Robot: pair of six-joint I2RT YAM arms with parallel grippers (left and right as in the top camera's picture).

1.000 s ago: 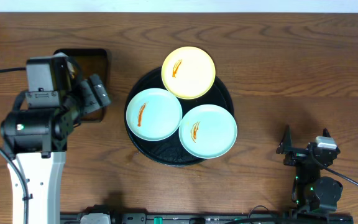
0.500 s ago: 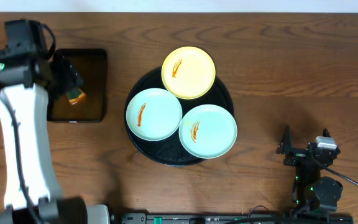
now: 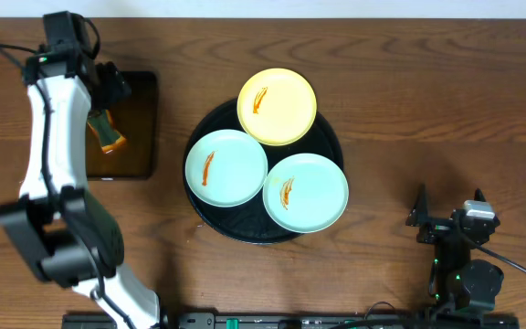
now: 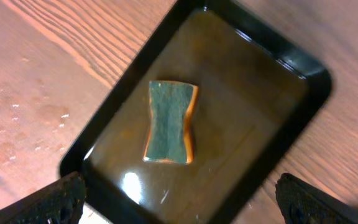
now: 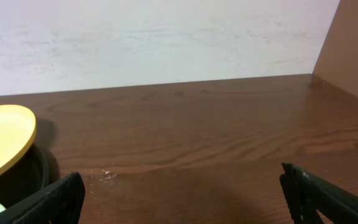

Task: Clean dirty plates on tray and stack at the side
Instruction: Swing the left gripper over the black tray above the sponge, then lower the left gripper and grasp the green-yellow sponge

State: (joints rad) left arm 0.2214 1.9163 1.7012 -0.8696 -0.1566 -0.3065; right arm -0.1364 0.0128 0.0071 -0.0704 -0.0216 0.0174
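Around the counter's middle, the tray carries three dirty plates lying flat, face up. The yellow plate overhangs its far rim. The left mint plate and right mint plate sit nearer. Each orange smear runs roughly near-to-far. Bare counter lies open on the right. The left arm stretches toward the far-left corner, the left pincer apart above the sponge in the small rectangular tray. The right pincer, also apart, sits by the near-right edge.

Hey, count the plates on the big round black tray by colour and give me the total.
Pale yellow plate: 1
Mint-blue plates: 2
Total: 3
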